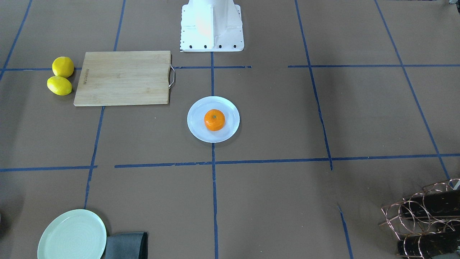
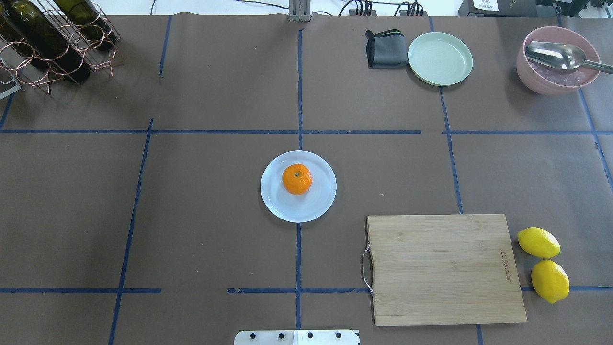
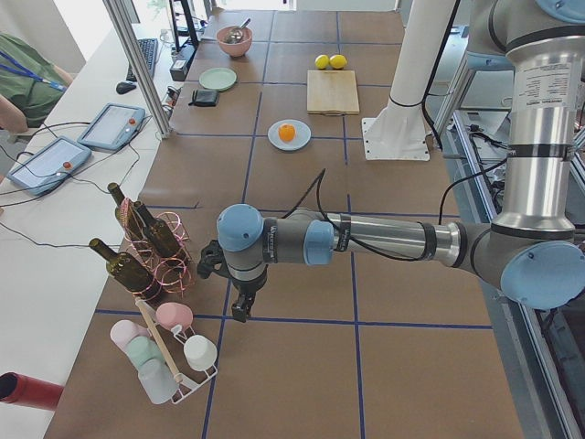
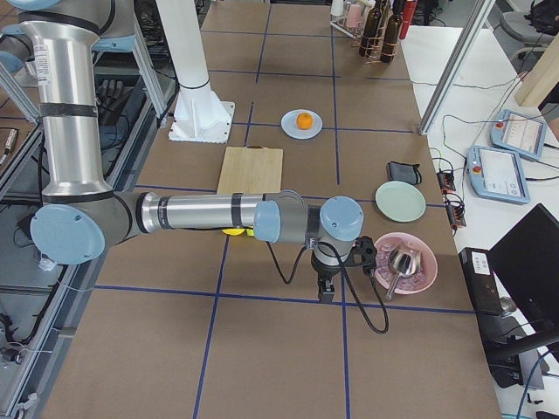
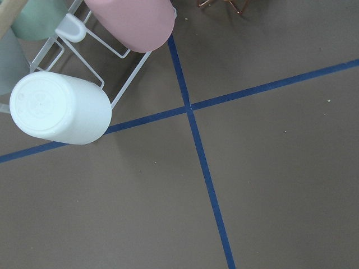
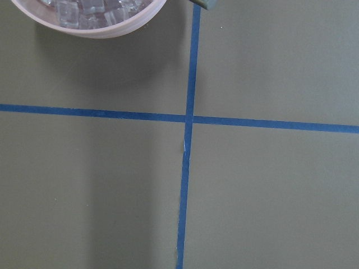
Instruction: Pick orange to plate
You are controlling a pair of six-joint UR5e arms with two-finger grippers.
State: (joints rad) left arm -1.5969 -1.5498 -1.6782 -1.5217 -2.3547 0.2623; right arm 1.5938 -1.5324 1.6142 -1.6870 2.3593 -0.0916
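Orange (image 1: 214,119) already sat on the plate (image 1: 230,108) could get rolled off by a stray sweep; left claw (image 3: 240,311) and right claw (image 4: 325,292) are both wide open.

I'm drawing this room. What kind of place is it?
Likely a robot lab: a robot arm reaches over a table gridded with blue tape, control tablets lie alongside, an orange sits on a plate.
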